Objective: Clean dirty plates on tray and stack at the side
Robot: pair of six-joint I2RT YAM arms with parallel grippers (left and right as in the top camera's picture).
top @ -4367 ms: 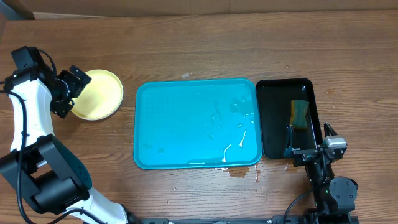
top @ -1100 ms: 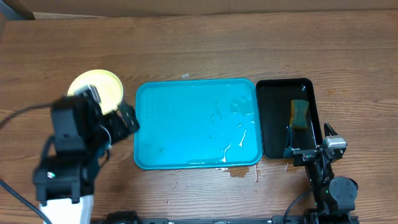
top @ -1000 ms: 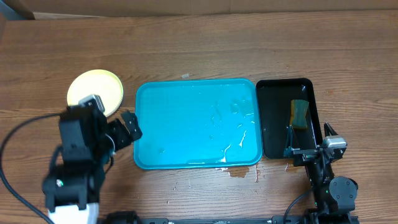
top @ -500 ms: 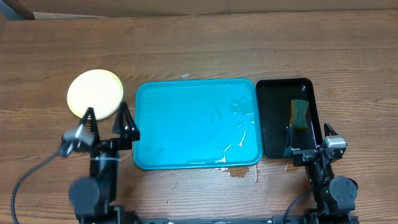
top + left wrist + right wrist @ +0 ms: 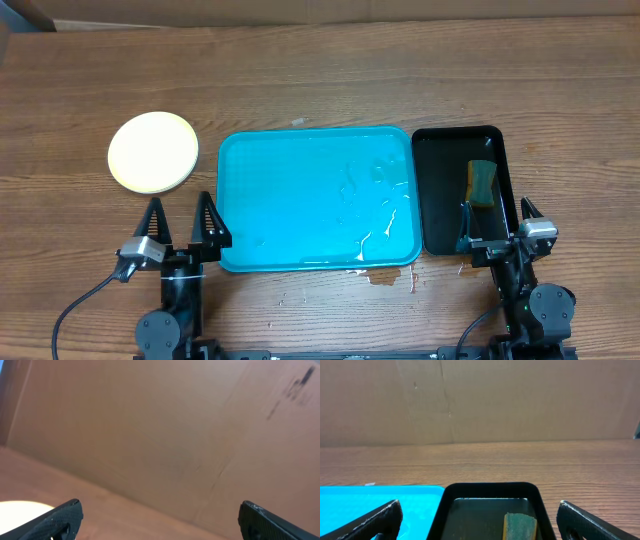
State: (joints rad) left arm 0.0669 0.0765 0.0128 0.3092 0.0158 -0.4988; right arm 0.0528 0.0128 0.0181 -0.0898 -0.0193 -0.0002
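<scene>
left claw (image 5: 179,202): pulled back, spread wide | plates (image 5: 153,152): uncovered beside tray (image 5: 290,190)

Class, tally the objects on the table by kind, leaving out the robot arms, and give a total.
Plates: 1, pale yellow plate showing
Trays: 2, turquoise tray and black tray
Sponges: 1, sponge
Total: 4

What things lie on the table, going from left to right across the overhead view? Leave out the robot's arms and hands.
pale yellow plate → turquoise tray → black tray, with a sponge lying in its right half
</scene>
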